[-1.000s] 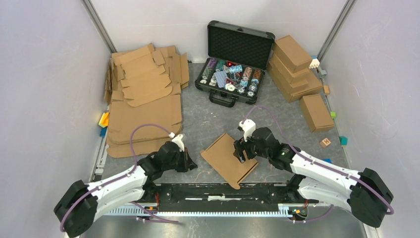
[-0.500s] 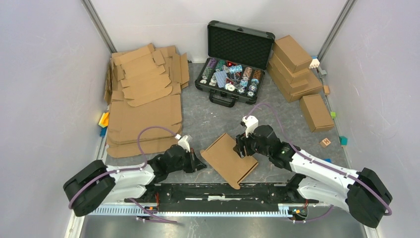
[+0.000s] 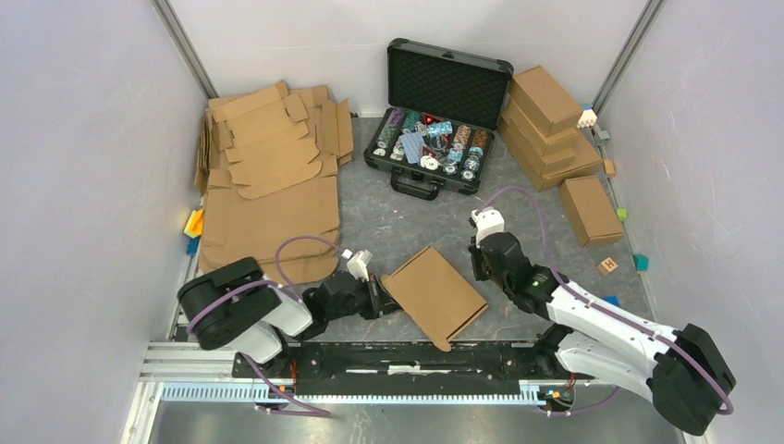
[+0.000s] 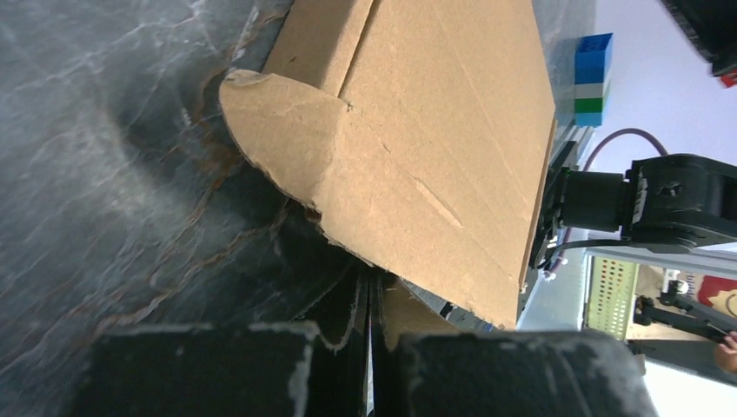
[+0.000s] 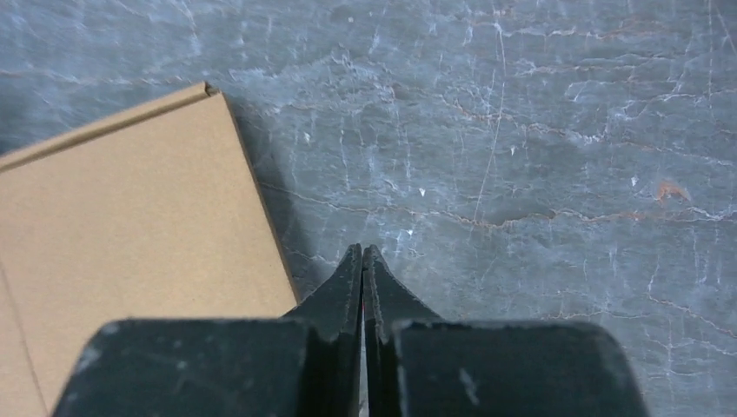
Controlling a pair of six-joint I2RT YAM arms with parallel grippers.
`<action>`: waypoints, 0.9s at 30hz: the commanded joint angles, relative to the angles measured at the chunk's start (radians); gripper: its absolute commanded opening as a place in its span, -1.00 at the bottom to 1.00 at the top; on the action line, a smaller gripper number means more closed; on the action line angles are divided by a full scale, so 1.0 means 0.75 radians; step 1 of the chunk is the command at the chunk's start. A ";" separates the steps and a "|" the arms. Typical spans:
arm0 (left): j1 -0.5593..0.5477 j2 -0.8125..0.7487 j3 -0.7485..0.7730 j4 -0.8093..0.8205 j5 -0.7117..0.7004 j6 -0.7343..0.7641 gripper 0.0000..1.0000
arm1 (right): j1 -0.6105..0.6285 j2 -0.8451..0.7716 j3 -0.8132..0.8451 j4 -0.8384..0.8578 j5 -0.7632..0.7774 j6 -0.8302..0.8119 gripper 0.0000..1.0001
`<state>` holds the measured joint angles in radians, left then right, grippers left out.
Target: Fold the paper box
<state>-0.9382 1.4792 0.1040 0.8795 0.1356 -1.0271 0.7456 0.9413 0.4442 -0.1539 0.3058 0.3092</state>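
The left tool is pinched shut, and I can see nothing held in it. Its tip pokes into the dark gap under the near edge of the shallow brown cardboard box. The right tool is pinched shut too and holds nothing. It hangs over the bare grey stone-look surface, just beside the box's right edge, and does not touch it. The box lies on the surface between the two tools, near the bases of the arms, and it looks almost done. One round brown cardboard flap sticks out at the corner by the left tool. I think the job now is to tuck that flap inside. To do it well, the right tool should press down on the lid so the box cannot slide. The left tool should push the flap in slowly, along its fold, so it does not crumple or tear.
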 commanded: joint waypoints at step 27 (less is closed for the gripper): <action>-0.007 0.188 0.050 0.188 -0.003 -0.038 -0.96 | 0.034 0.174 0.076 -0.120 -0.048 -0.117 -0.66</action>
<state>-0.9394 1.6886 0.1467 1.1213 0.1741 -1.1069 0.7658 1.1103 0.4377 -0.1913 0.1699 0.2295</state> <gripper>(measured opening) 0.029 0.135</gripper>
